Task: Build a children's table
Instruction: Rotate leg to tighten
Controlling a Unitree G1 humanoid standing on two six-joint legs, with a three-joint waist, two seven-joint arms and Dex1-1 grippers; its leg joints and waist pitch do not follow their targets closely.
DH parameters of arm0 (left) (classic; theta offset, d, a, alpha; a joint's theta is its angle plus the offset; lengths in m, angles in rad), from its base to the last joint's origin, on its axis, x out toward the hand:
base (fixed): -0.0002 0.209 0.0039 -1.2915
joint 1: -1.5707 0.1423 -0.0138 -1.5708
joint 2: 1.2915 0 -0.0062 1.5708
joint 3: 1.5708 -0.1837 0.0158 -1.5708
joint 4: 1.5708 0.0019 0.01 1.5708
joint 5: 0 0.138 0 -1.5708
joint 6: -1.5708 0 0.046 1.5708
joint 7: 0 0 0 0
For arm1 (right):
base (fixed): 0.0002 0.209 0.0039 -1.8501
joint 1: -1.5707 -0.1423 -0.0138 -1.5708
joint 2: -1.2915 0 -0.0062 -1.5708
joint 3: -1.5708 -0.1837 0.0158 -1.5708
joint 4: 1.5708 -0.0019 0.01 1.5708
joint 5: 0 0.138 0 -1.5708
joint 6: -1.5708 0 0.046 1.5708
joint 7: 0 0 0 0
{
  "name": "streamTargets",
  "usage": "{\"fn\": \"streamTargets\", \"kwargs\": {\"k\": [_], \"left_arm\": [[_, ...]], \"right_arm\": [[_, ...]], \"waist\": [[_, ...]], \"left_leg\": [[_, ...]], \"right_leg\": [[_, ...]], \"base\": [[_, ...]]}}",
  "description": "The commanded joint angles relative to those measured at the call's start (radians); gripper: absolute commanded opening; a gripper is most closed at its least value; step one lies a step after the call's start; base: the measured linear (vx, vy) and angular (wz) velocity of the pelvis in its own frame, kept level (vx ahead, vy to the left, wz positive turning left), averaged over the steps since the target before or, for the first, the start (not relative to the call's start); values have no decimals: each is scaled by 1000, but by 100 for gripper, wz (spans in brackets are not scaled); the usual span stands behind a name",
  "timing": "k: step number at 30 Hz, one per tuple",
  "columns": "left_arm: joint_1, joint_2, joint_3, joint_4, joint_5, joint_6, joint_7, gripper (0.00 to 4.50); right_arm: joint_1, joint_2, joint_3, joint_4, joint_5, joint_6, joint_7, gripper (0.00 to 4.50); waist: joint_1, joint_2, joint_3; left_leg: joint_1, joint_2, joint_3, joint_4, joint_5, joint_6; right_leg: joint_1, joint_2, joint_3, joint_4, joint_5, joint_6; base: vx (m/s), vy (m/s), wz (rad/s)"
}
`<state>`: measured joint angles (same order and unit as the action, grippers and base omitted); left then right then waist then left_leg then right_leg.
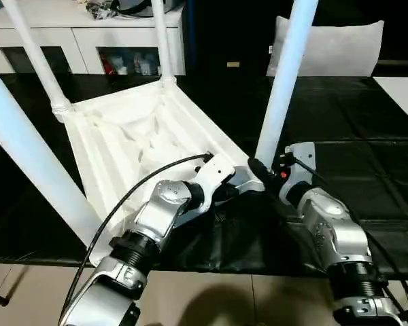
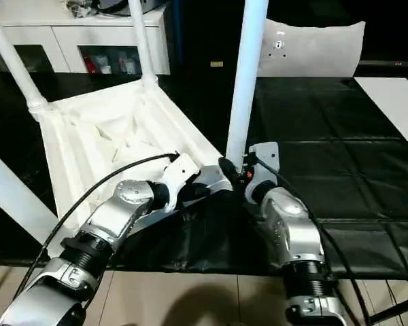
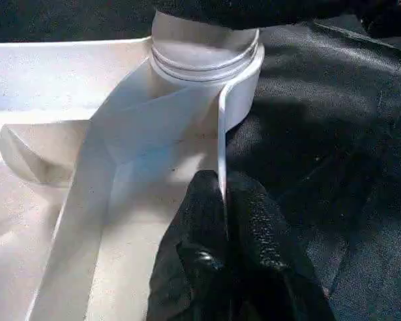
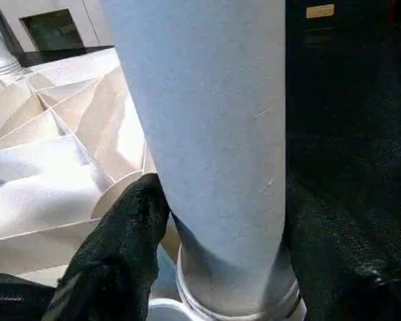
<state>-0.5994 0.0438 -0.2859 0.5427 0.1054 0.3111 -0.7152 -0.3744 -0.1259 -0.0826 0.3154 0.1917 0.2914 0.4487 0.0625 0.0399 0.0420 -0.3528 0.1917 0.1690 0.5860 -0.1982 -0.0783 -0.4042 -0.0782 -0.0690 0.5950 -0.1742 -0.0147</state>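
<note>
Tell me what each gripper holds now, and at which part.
The left gripper pinches the table top's thin side rim beside the corner socket. The right gripper has its fingers around the leg, low, just above that socket.

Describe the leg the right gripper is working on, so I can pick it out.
On the black-covered work surface the white table top lies underside up. The leg stands at its near right corner, between both grippers, with the right gripper around its base.

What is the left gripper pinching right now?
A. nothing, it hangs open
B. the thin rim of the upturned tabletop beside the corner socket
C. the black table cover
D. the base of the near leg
B: the left gripper is shut on the tabletop rim, just below the corner socket.
</note>
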Motion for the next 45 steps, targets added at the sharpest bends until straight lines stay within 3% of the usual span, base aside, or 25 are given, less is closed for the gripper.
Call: {"fn": "streamTargets", "kwargs": {"k": [1,8,11,13,18,20,22,23,30,31,32,37,45], "left_arm": [[-6,-20,-46,-47,-23,-34,-49,0],[14,43,-53,-72,-34,-59,-148,0],[21,72,-63,-82,-37,-73,-189,0],[29,113,-73,-92,-41,-92,-248,0],[37,183,-97,-103,-48,-140,-364,0],[38,235,-115,-108,-61,-194,-460,0],[38,258,-121,-110,-67,-217,-506,0],[38,258,-121,-110,-67,-217,-506,0],[37,336,-146,-118,-83,-261,-646,0],[34,350,-152,-112,-84,-274,-669,0],[32,356,-153,-108,-86,-281,-680,0],[22,369,-152,-96,-92,-295,-709,0],[18,366,-150,-86,-96,-301,-711,0]], "right_arm": [[18,3,41,-21,33,15,94,318],[47,-131,69,-65,59,-14,296,380],[54,-178,79,-80,69,-17,369,412],[59,-244,92,-95,79,-17,474,436],[65,-333,123,-104,85,-63,633,443],[70,-376,146,-112,112,-74,750,443],[70,-389,158,-114,120,-72,790,443],[70,-389,158,-114,120,-72,790,416],[54,-408,188,-108,141,-46,874,369],[53,-411,198,-109,151,-36,899,358],[54,-414,206,-112,157,-30,914,348],[59,-418,223,-120,167,-12,952,305],[67,-419,234,-132,177,3,970,224]], "waist": [[8,-15,-58],[20,-18,-62],[24,-16,-60],[28,-22,-59],[36,-20,-59],[40,-23,-59],[48,-19,-60],[49,-19,-60],[61,-17,-62],[61,-26,-61],[63,-23,-60],[65,-23,-60],[75,-23,-63]], "left_leg": [[-9,23,-5,-65,-147,75],[-14,26,-4,-58,-106,105],[-11,28,-3,-58,-121,108],[-11,29,-3,-61,-134,103],[-7,32,-4,-61,-150,103],[-9,33,-3,-60,-139,109],[-7,35,-2,-59,-136,114],[-6,36,-2,-59,-132,114],[-2,39,-2,-59,-130,99],[-3,38,-1,-59,-132,99],[-5,37,-1,-60,-134,97],[-3,38,-1,-61,-142,84],[-3,38,0,-58,-116,85]], "right_leg": [[58,-60,38,-81,-265,-167],[63,-61,39,-69,-169,-201],[59,-61,38,-72,-189,-205],[61,-62,39,-74,-221,-195],[57,-63,40,-74,-247,-186],[57,-62,40,-70,-222,-195],[55,-62,39,-67,-218,-201],[55,-63,40,-66,-214,-204],[53,-63,41,-57,-171,-230],[55,-63,40,-58,-175,-227],[56,-65,40,-59,-196,-220],[53,-66,41,-63,-240,-203],[53,-64,41,-57,-196,-211]], "base": [[0,0,0],[0,0,0],[0,0,0],[0,0,0],[0,0,0],[0,0,0],[0,0,0],[0,0,0],[0,0,0],[0,0,0],[0,0,0],[0,0,0],[0,0,0]]}}
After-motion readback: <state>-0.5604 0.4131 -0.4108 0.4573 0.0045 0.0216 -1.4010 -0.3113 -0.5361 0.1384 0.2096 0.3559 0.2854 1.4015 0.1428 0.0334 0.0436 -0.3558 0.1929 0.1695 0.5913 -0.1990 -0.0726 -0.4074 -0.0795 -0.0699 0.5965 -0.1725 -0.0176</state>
